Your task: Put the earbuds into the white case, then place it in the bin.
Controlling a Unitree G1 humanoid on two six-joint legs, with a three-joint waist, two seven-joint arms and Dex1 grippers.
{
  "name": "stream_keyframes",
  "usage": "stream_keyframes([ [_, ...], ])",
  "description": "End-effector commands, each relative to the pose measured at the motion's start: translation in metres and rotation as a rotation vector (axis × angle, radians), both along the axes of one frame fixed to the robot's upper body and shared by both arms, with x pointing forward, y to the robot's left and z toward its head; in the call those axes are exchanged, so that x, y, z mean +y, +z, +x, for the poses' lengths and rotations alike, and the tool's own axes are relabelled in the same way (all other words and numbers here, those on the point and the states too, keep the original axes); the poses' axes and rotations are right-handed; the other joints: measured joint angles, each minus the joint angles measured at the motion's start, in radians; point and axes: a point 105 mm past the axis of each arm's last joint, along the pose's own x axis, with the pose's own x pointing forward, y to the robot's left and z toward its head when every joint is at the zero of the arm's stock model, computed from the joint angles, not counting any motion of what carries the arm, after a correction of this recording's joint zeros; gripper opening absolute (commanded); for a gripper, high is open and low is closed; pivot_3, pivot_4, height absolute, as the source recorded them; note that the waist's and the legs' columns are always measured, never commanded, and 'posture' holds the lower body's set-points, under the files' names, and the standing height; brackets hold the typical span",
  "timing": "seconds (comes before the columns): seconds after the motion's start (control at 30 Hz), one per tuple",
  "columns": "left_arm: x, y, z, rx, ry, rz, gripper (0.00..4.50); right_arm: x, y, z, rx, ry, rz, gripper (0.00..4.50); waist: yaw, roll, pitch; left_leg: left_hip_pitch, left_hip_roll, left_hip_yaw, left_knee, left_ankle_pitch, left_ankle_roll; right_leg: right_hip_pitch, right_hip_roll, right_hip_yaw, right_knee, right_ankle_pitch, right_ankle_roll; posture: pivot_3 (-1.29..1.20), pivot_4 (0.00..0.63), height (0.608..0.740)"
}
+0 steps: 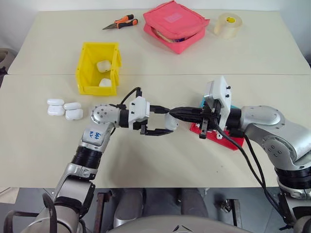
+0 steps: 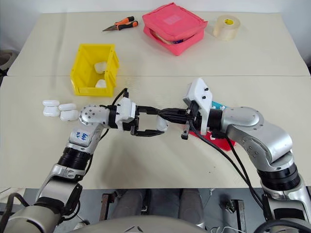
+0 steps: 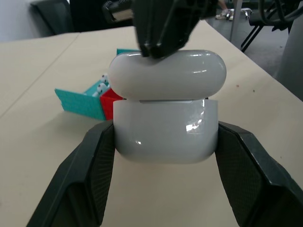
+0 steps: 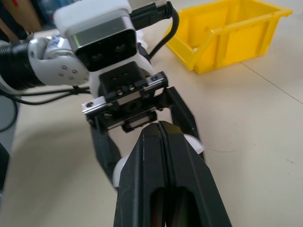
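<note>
A: Item one, containers. We list the yellow bin [image 1: 97, 68] on the table [image 1: 43, 160], towards the far left, holding two white cases [image 1: 103, 66] against its inner wall.

B: Agreed. Item two, the red and blue tray [image 3: 97, 98] just behind the grippers, at the right. In the left wrist view we see small white pieces in it, probably earbuds [image 3: 101, 88], though they are too small for us to be sure.

A: Item three, the pink pouch [image 1: 176, 25] at the far edge, with pliers [image 1: 121, 23] to its left and a tape roll [image 1: 227, 24] to its right. We cannot tell what the pouch holds.

B: Item four, two spare cases [image 1: 64, 109] clustered on the table, left of the left arm and near the bin's front.

A: Item five, the white case [image 3: 165, 127], lid open, held above the table centre. The left gripper [image 1: 160, 124] points level towards the right, its fingers [image 3: 90, 165] clamped on the case's two sides.

B: Item six, the right gripper [image 1: 176, 113] points left, tilted slightly down. We see its fingers [image 4: 163, 156] pressed together, empty, their tips resting on the case's lid.
</note>
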Motion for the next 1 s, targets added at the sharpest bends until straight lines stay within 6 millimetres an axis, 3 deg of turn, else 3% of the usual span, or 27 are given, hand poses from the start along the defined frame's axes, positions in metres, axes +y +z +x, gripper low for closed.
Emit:
stream_keyframes([
  [0.03, -0.003, 0.011, -0.003, -0.063, -0.014, -0.034, 2.78, -0.007, -0.007, 0.001, 0.010, -0.019, -0.051, 0.03, 0.000, 0.000, 0.000, 0.000, 0.000, 0.000, 0.000, 0.000, 0.000, 0.000, 0.000, 0.000, 0.000, 0.000, 0.000, 0.00, 0.150, 0.740],
  [0.3, 0.005, 0.012, -0.005, -0.064, 0.004, -0.089, 2.78, -0.045, -0.023, -0.011, 0.056, -0.103, -0.086, 0.03, 0.001, 0.000, 0.000, -0.001, 0.000, 0.000, 0.000, 0.000, 0.000, 0.000, -0.001, 0.000, 0.000, 0.000, 0.000, 0.00, 0.150, 0.740],
  [0.47, 0.018, 0.015, -0.012, -0.044, 0.023, -0.163, 2.78, -0.061, -0.009, -0.020, -0.041, -0.150, 0.106, 0.03, -0.002, 0.000, 0.000, 0.000, 0.001, 0.001, 0.000, 0.000, 0.000, 0.000, 0.000, 0.000, 0.000, 0.000, 0.000, 0.00, 0.150, 0.740],
  [0.6, 0.028, 0.015, -0.013, -0.026, 0.075, -0.204, 2.78, -0.065, -0.004, -0.033, -0.058, -0.138, 0.219, 0.80, 0.000, 0.000, 0.000, 0.001, 0.001, 0.001, 0.000, 0.000, 0.000, 0.001, 0.000, 0.000, 0.000, 0.000, 0.000, 0.00, 0.150, 0.740],
  [0.7, 0.042, 0.015, -0.013, 0.015, 0.145, -0.267, 2.78, -0.066, -0.004, -0.037, -0.127, -0.149, 0.230, 1.86, 0.000, 0.000, 0.000, 0.001, 0.001, 0.001, 0.000, 0.000, 0.000, 0.001, 0.000, 0.001, 0.001, 0.000, 0.000, 0.00, 0.150, 0.740],
  [0.8, 0.084, 0.008, -0.011, 0.116, 0.394, -0.396, 2.78, -0.056, 0.006, -0.034, -0.281, -0.154, 0.266, 2.89, -0.011, 0.000, 0.000, 0.001, 0.001, 0.000, 0.000, 0.000, 0.000, 0.001, 0.000, 0.001, 0.001, 0.000, 0.000, 0.00, 0.150, 0.740],
  [0.93, 0.121, 0.014, -0.001, 0.107, 0.719, -0.492, 2.78, -0.052, 0.007, -0.032, -0.349, -0.159, 0.273, 4.24, -0.016, -0.001, 0.000, 0.004, 0.002, -0.003, -0.002, 0.000, -0.001, 0.000, 0.001, 0.002, 0.001, 0.000, 0.000, 0.00, 0.150, 0.740],
  [1.0, 0.138, 0.025, 0.003, 0.083, 0.837, -0.565, 2.78, -0.050, 0.004, -0.033, -0.408, -0.142, 0.219, 4.48, -0.005, -0.001, 0.000, 0.003, 0.002, -0.003, -0.001, 0.000, -0.001, 0.000, 0.000, 0.003, 0.002, 0.000, 0.000, 0.00, 0.150, 0.740],
])
